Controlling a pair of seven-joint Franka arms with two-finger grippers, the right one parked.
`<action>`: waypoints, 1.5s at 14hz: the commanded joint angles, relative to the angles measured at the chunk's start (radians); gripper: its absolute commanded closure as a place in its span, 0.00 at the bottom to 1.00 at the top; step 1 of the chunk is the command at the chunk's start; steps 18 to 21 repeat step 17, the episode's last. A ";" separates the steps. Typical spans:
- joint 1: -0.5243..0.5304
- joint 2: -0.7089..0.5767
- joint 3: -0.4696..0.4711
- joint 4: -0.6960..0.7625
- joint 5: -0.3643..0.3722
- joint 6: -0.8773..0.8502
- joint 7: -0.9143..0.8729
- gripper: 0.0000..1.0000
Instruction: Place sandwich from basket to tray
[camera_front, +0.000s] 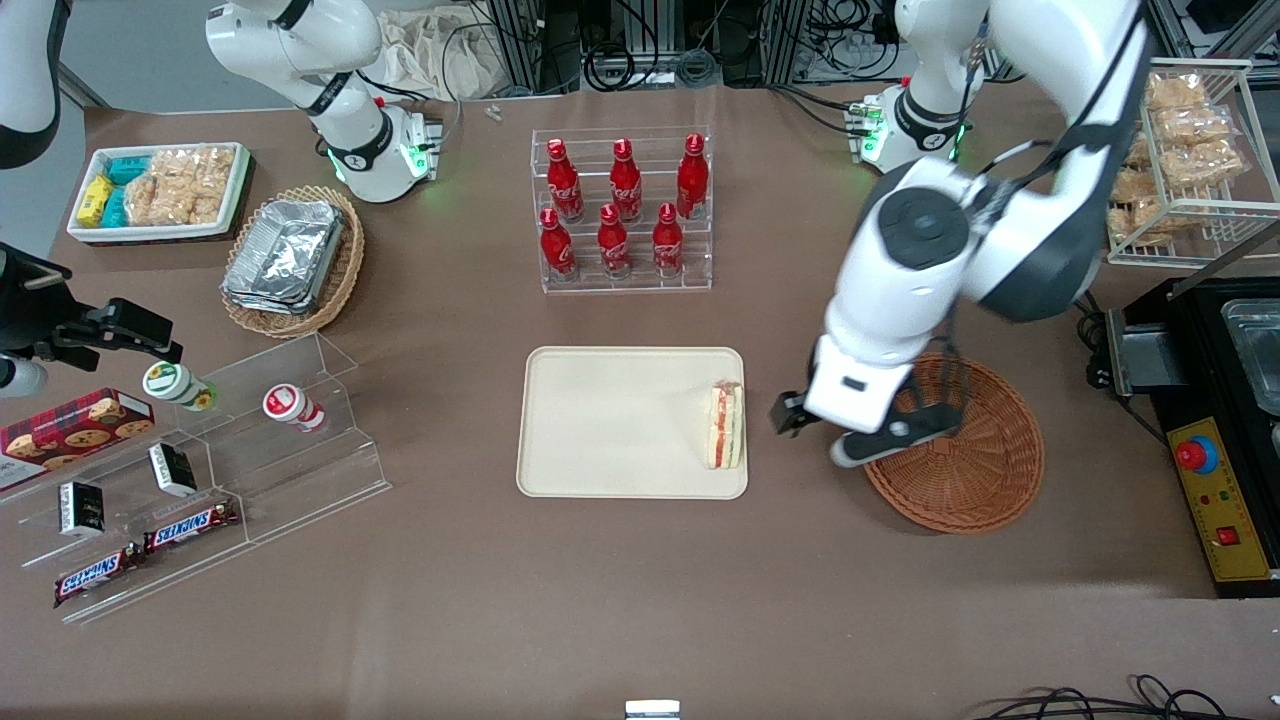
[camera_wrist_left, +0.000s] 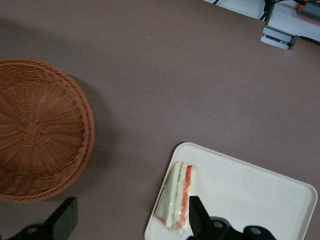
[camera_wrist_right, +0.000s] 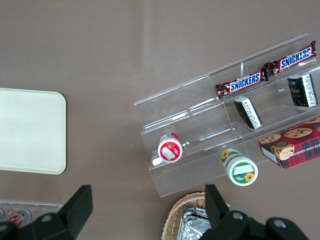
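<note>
The sandwich, a wrapped white wedge with orange-red filling, lies on the cream tray at the tray's edge nearest the working arm. The round orange-brown basket stands beside the tray and holds nothing that I can see. My left gripper hovers over the bare table between tray and basket, open and empty. In the left wrist view the gripper straddles the gap, one fingertip beside the sandwich on the tray, the other near the basket.
A clear rack of red bottles stands farther from the front camera than the tray. A tan oval basket with foil containers, a white snack bin and an acrylic stand lie toward the parked arm's end. A wire rack and black control box lie toward the working arm's end.
</note>
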 joint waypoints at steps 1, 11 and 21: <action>0.079 -0.125 -0.025 -0.030 -0.121 -0.165 0.151 0.00; 0.041 -0.403 0.354 -0.096 -0.230 -0.526 0.702 0.00; 0.044 -0.374 0.356 -0.060 -0.213 -0.519 0.705 0.00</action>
